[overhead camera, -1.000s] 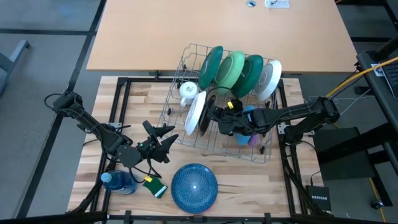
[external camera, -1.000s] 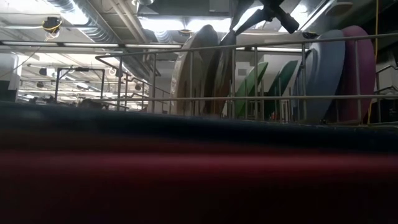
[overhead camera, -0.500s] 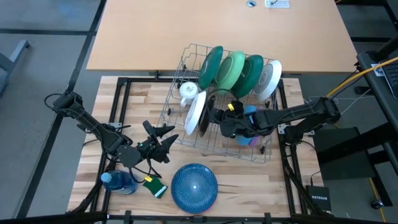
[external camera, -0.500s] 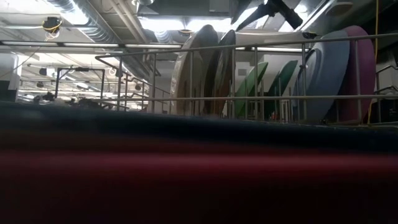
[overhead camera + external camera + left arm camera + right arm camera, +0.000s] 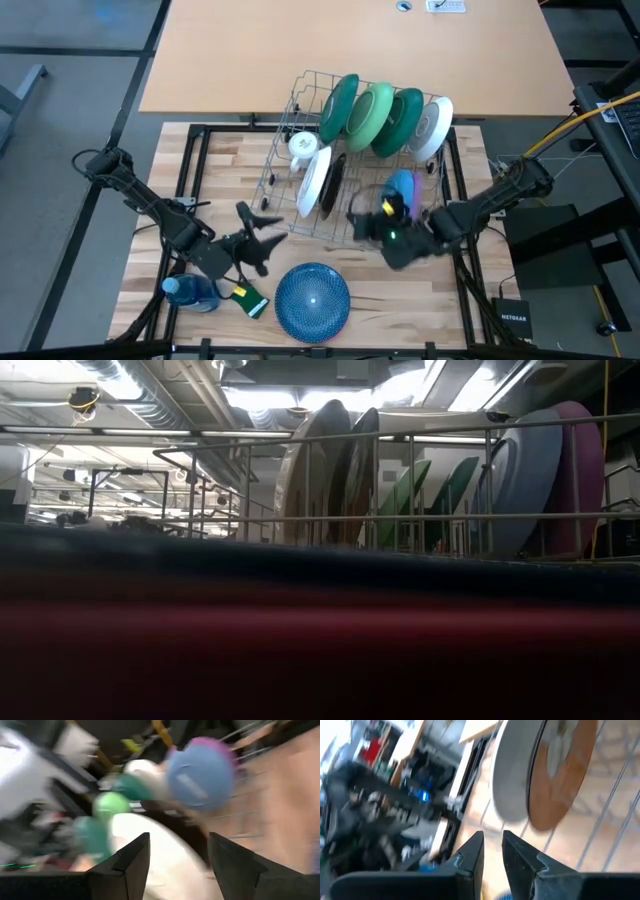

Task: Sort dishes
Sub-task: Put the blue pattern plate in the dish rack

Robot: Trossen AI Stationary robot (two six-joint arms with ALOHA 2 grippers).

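A wire rack (image 5: 300,90) holds dishes on edge. Green plates (image 5: 372,110) and a white one (image 5: 432,125) stand along its far side. A white plate (image 5: 316,180) and a brown plate (image 5: 334,180) stand at its near left, a blue plate (image 5: 402,185) with a purple one (image 5: 585,460) at its near right. Another blue plate (image 5: 312,300) lies flat on the table near the front edge. My right gripper (image 5: 360,224) hovers over the rack's near edge, a narrow gap between its fingers (image 5: 492,851), holding nothing. My left gripper (image 5: 262,226) stands open left of the rack (image 5: 177,855), pointing at it.
A white mug (image 5: 303,146) sits in the rack's left end. A blue bottle (image 5: 190,292) and a green sponge (image 5: 248,298) lie near the front left. In the low view the flat blue plate's rim (image 5: 320,590) fills the foreground.
My right gripper has drawn back out of the rack, away from the brown plate and toward the table's near edge, and has left the low view. The brown plate stays standing beside the white one. My left gripper has rolled about its own line, still open.
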